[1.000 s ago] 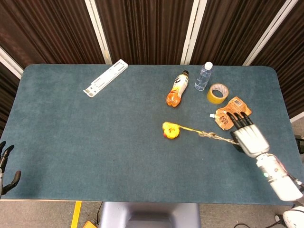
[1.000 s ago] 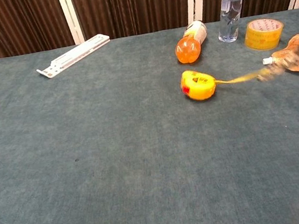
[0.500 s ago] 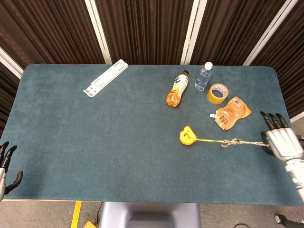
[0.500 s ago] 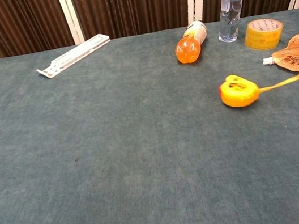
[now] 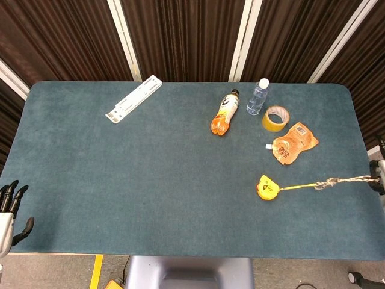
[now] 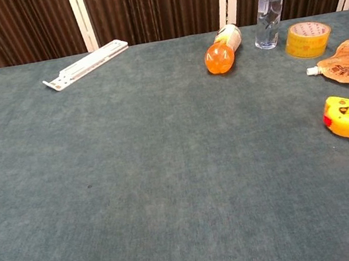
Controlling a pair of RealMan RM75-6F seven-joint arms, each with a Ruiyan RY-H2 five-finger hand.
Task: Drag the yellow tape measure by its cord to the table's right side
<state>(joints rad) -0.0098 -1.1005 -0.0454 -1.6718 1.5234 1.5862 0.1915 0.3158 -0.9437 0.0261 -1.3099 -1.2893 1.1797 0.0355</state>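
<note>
The yellow tape measure [image 5: 266,187] lay on the table [image 5: 150,180] toward its right edge, closer to the front edge than to the back, with the orange pouch [image 5: 293,142] beyond it and well apart. From its case the cord [image 5: 337,181] ran nearly straight to the right edge, knotted partway along, and appeared taut. In the chest view the case sat close to the picture's right border, about midway up.

The right hand [image 5: 379,176] showed only as a dark sliver at the table's right edge, just where the cord ended; it probably held the cord's end, but so little of it was visible that I could not tell how its fingers lay. The left hand [image 5: 8,208] hung off the front left corner with its fingers apart and nothing in it.

Judged from this layout, the drag was largely done: the tape measure was already on the right side. What remained, at most, was a short further pull toward the edge and letting go of the cord.

The juice bottle [image 5: 223,113], water bottle [image 5: 258,97], tape roll [image 5: 276,117] and white bracket [image 5: 134,98] stood along the back, away from the cord's line.
</note>
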